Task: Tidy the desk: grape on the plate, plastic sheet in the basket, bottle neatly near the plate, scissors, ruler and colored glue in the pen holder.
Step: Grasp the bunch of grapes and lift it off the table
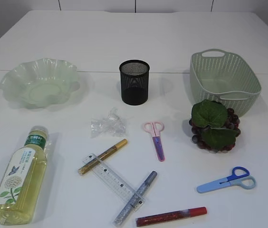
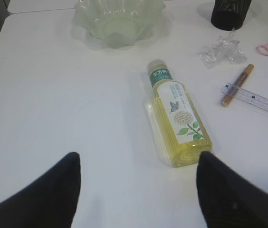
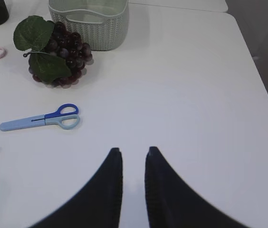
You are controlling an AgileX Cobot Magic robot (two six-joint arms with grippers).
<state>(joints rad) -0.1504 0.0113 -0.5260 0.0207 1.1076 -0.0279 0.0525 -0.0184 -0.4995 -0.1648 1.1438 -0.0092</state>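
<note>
The yellow bottle (image 1: 20, 178) lies on its side at the front left. The crumpled plastic sheet (image 1: 108, 123) rests in the middle. The purple grape (image 1: 215, 126) with green leaves sits in front of the basket (image 1: 224, 80). Pink scissors (image 1: 155, 137) and blue scissors (image 1: 226, 180) lie flat. The clear ruler (image 1: 112, 180) crosses gold glue (image 1: 103, 156) and silver glue (image 1: 136, 197); red glue (image 1: 171, 216) lies at the front. My left gripper (image 2: 136, 156) is open and empty, just short of the bottle's base (image 2: 179, 118). My right gripper (image 3: 134, 151) stands slightly open over bare table, right of the blue scissors (image 3: 41, 118).
The green wavy plate (image 1: 39, 83) stands at the back left and holds nothing. The black mesh pen holder (image 1: 134, 81) stands at the back centre. The table's right edge (image 3: 267, 95) runs well to the right of my right gripper. Neither arm shows in the exterior view.
</note>
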